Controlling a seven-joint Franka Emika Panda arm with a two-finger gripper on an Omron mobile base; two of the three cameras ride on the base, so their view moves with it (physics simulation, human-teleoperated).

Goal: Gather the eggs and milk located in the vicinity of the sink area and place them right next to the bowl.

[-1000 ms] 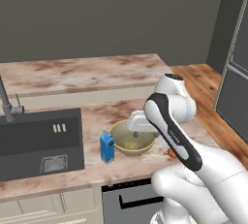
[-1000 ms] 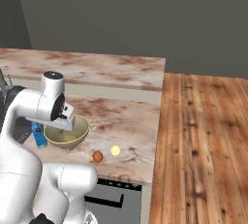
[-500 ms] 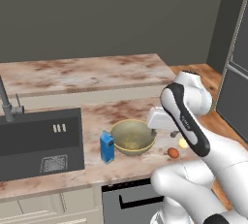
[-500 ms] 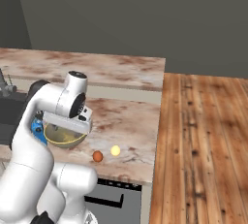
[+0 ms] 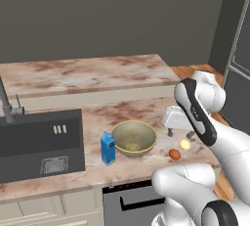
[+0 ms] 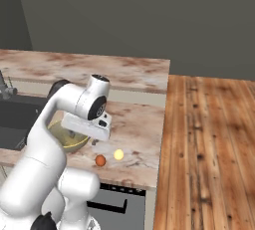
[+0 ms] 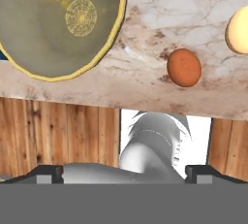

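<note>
Above counter [image 5: 122,117], tool [image 5: 178,133] wide open, empty.

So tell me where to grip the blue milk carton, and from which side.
Grip the milk carton across its flat side walls below the gabled top, probably coming from above. It stands upright, with the bowl close beside it and the sink on the other side.
</note>
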